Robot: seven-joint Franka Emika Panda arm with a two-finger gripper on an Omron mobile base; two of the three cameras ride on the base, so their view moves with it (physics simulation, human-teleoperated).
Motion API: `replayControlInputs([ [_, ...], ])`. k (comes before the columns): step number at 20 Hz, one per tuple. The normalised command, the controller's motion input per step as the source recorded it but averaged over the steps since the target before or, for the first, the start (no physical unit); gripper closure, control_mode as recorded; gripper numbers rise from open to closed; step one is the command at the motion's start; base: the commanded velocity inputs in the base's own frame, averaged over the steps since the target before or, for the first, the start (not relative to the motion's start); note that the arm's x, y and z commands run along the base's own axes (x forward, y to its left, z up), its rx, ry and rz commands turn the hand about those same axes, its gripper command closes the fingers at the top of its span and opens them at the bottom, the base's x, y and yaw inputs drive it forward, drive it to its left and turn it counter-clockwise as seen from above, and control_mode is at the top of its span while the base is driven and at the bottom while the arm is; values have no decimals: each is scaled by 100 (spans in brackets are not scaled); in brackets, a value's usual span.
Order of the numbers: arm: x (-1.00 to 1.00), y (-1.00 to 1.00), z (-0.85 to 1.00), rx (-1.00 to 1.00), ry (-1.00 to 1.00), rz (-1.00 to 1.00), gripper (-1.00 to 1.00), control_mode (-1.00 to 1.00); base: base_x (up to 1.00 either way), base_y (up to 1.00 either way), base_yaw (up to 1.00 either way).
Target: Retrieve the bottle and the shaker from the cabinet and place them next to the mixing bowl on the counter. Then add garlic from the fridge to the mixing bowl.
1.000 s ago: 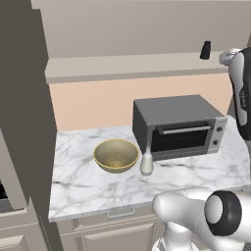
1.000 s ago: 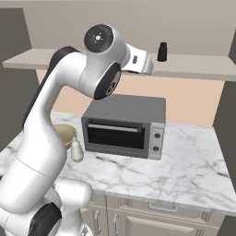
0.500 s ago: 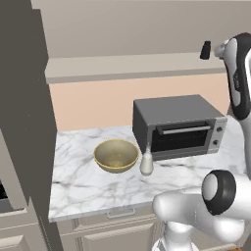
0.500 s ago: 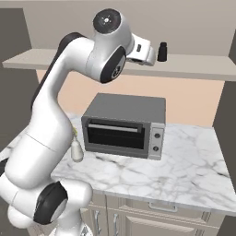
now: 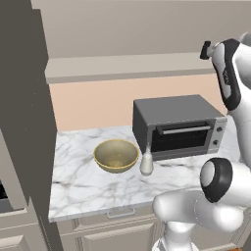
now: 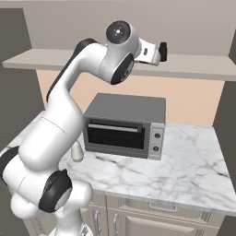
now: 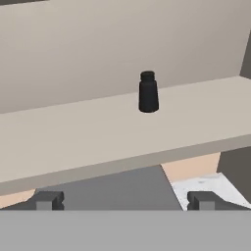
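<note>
We see the shaker [image 7: 148,92] upright on the cabinet [image 7: 88,132] shelf, small, black, tapered, standing well back from the shelf's near edge, w/ bare shelf on both sides. The gripper [image 7: 123,200] sits in front of and a bit below it, apart from it; jaws wide open, nothing between them. One fingertip [image 7: 48,200] shows bottom left in the hand view, the other bottom right.

From the right base view we see the arm reaching up to shelf height, the gripper [image 6: 162,51] at the shelf's front edge, above the toaster oven [image 6: 124,125]. From the left base view the gripper [image 5: 207,50] is far right, also level w/ the shelf.

Below, on the table [image 5: 83,181], the mixing bowl [image 5: 116,156] sits left of the toaster oven [image 5: 179,126], dull gold; nothing shows inside it. The bottle [image 5: 146,163] stands upright just right of the bowl, close to it, in front of the oven's near left corner; we can't tell if bottle & bowl touch. In the right base view the bottle [image 6: 77,152] shows partly behind the arm, left of the oven.
</note>
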Motion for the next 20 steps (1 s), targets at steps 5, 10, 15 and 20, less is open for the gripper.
replayControlInputs([
  [5,29,-43,4,0,0,3,-100,-100,0,0,0],
  [10,32,-26,0,0,0,6,-100,-100,0,0,0],
  [15,45,-22,0,0,0,6,-100,-100,0,0,0],
  [20,44,-18,0,0,0,7,-100,-100,0,0,0],
])
